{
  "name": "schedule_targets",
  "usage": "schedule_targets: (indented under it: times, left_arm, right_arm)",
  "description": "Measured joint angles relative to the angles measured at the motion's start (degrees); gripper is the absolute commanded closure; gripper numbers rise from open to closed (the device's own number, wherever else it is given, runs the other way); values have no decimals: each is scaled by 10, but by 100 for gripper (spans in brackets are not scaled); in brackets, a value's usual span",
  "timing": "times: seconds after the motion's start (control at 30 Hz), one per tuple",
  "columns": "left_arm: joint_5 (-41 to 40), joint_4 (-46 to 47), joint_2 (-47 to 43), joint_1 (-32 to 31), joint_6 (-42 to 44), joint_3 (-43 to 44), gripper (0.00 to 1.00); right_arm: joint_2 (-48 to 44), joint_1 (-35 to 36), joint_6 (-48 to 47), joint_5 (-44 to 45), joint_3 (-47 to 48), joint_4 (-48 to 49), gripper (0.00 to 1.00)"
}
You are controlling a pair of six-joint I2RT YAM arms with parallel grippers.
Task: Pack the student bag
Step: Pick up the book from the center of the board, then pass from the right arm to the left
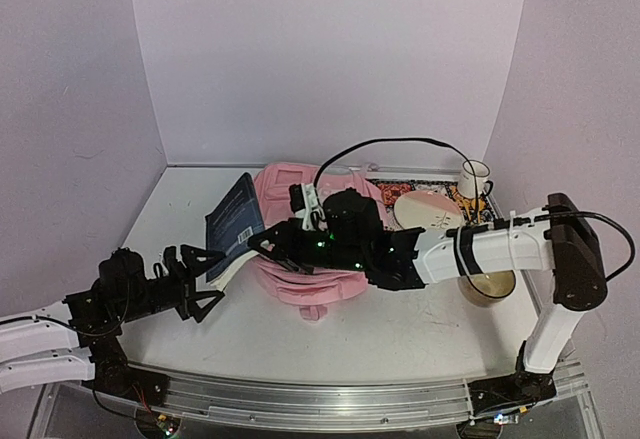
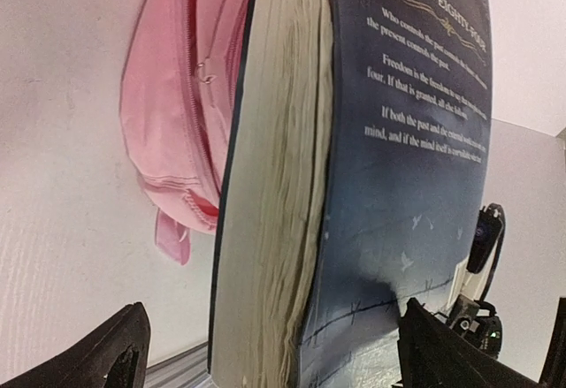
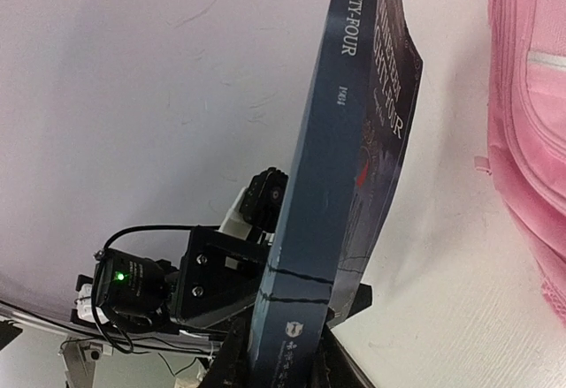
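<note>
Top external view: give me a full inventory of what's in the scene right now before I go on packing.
student bag: one, pink, centre of the table, partly under the right arm
book: one, dark blue paperback, Nineteen Eighty-Four, upright at the bag's left side
plate: one, pale pink-white, right of the bag
patterned mat: one, multicoloured, under the plate
cup: one, white, back right
round container: one, tan, under the right forearm
table: one, white
left end effector: one, black, open, straddling the book's near end
right end effector: one, black, closed on the book
</note>
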Motion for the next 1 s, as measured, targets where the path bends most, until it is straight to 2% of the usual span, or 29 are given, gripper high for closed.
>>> schedule_targets:
  times: [0.2,0.47,0.77,0.9,1.0]
  left_arm:
    - [0,43,2,0,1,7,5]
    - [2,97,49,0,10,10,1]
    - [-21,138,61,-1,8,12,1]
    - [-30,167,85,-3,3,16,5]
    - [-31,191,111,-4,-1,25,12]
  right_arm:
    - [-1,-1,12,24,0,20,100]
    - [-5,-1,21,47,0,38,100]
    - [-24,-3,27,63,-9,68,100]
    - [-24,-3,36,63,-15,81,100]
    - [-24,-3,42,62,-19,87,100]
